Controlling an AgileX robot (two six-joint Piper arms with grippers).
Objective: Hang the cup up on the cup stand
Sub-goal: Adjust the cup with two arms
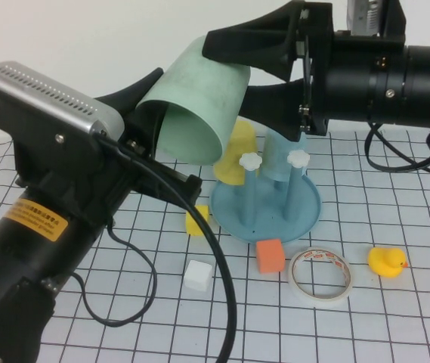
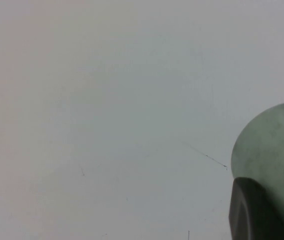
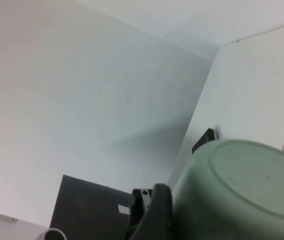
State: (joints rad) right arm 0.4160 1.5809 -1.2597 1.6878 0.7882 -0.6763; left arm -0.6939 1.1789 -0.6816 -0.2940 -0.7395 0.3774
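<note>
The pale mint-green cup (image 1: 199,98) is held in the air on its side, mouth toward the camera and down, above and left of the cup stand (image 1: 305,215). My right gripper (image 1: 226,76) is open around the cup's closed end, with one finger over it and one under. My left gripper (image 1: 148,113) is shut on the cup at its rim side. The cup (image 2: 271,140) shows behind a dark finger (image 2: 261,210) in the left wrist view. Its base (image 3: 251,175) shows beside a finger (image 3: 156,215) in the right wrist view. The stand's white knobs (image 1: 250,161) stand below the cup.
A yellow cup (image 1: 237,155) and a light blue cup (image 1: 279,162) hang on the stand. On the gridded table lie a yellow block (image 1: 197,221), an orange block (image 1: 270,255), a white block (image 1: 198,274), a tape roll (image 1: 320,274) and a yellow duck (image 1: 387,262).
</note>
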